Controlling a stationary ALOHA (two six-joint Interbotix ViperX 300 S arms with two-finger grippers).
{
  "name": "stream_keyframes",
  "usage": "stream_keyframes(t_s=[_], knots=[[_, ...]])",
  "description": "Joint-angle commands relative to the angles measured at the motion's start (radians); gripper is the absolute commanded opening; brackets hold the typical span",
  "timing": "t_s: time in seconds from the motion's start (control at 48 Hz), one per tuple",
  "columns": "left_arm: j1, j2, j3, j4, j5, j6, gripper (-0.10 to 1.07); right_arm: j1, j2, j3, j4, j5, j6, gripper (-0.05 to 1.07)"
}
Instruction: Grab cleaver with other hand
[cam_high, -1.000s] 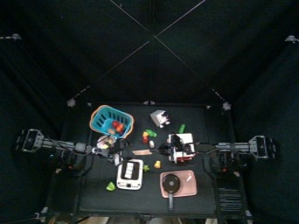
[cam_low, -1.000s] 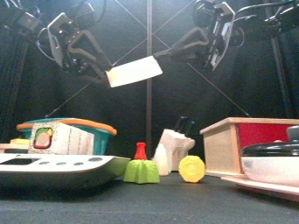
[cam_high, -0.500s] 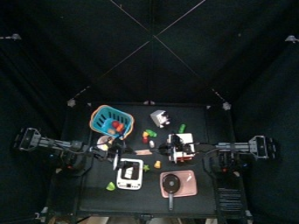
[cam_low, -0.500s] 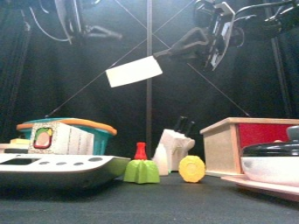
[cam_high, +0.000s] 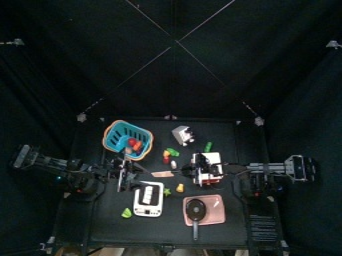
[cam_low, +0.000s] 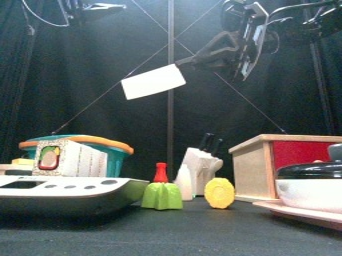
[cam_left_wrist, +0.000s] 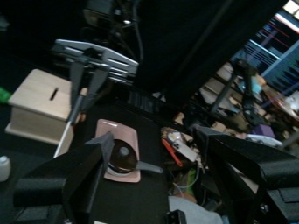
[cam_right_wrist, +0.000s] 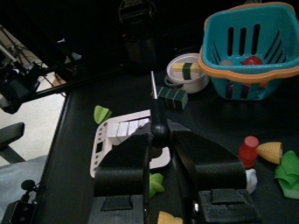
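Beneath my jaws, the black tabletop (cam_low: 201, 230) carries a teal basket (cam_high: 126, 136), a white device (cam_low: 60, 192), a knife block (cam_low: 198, 172), a pink tray (cam_high: 201, 212) and toy foods.

open air around raised cleaver (cam_low: 152, 82), cluttered table (cam_low: 201, 232) below, curtains behind

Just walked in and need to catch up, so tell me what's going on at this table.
The right gripper holds the cleaver up in the air by its handle, blade out over the middle of the table. The left gripper is open and empty, up at the far left, well clear of the knife. Below sit a blue basket, a pink tray with a pan, and toy food.
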Motion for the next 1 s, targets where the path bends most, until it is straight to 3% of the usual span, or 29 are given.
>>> stream_keyframes(t_s=[0.0, 0.188, 0.312, 0.5, 0.625, 0.729, 0.812, 0.979], knots=[[-0.008, -0.015, -0.043, -0.011, 0.032, 0.023, 1.03, -0.003, -0.011, -0.031, 0.003, -0.003, 0.002, 0.52], [-0.032, -0.017, -0.063, -0.092, 0.098, 0.097, 1.03, -0.003, -0.005, -0.034, 0.003, -0.003, 0.002, 0.52], [-0.060, -0.018, -0.083, -0.187, 0.166, 0.216, 1.03, -0.005, 0.006, -0.038, 0.003, -0.005, 0.002, 0.52], [-0.075, -0.011, -0.166, -0.408, 0.348, 0.526, 1.03, -0.005, 0.025, -0.049, 0.000, -0.003, 0.000, 0.52], [-0.066, -0.006, -0.209, -0.489, 0.387, 0.772, 1.03, -0.005, 0.032, -0.052, 0.000, -0.003, -0.002, 0.52], [-0.046, -0.008, -0.202, -0.479, 0.362, 0.930, 1.03, -0.005, 0.032, -0.052, 0.000, -0.005, -0.002, 0.52], [-0.028, -0.012, -0.172, -0.474, 0.310, 0.996, 1.03, -0.003, 0.032, -0.055, -0.002, -0.006, -0.002, 0.52], [0.044, -0.015, -0.023, -0.419, 0.021, 1.015, 1.03, -0.003, 0.028, -0.063, -0.005, -0.009, -0.003, 0.52]])
